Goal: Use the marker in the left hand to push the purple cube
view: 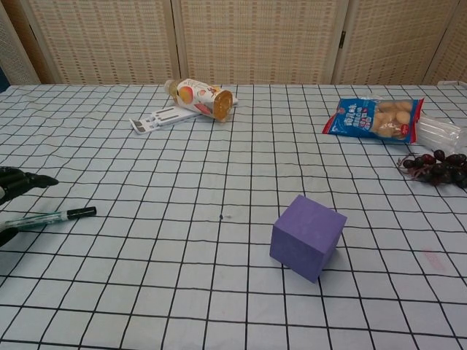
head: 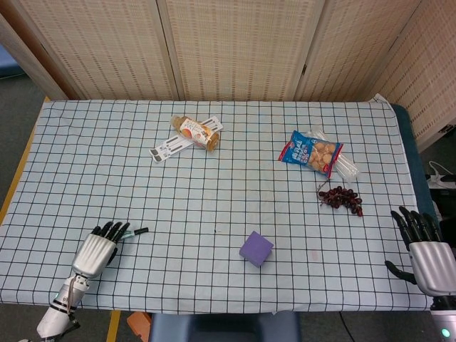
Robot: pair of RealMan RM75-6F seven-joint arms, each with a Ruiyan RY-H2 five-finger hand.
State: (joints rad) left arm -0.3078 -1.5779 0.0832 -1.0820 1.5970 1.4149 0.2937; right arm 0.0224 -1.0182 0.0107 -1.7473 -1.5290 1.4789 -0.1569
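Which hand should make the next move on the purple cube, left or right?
Left. The left hand has the marker at its fingers, tip pointing toward the purple cube, with bare cloth between. The right hand sits open at the table's far right edge, holding nothing.

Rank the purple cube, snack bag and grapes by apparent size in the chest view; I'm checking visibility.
1. purple cube, though nearest the camera
2. snack bag
3. grapes, cut off by the frame edge, so unsure

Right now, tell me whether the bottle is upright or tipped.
Tipped: the bottle lies on its side on the cloth, its base facing the chest camera.
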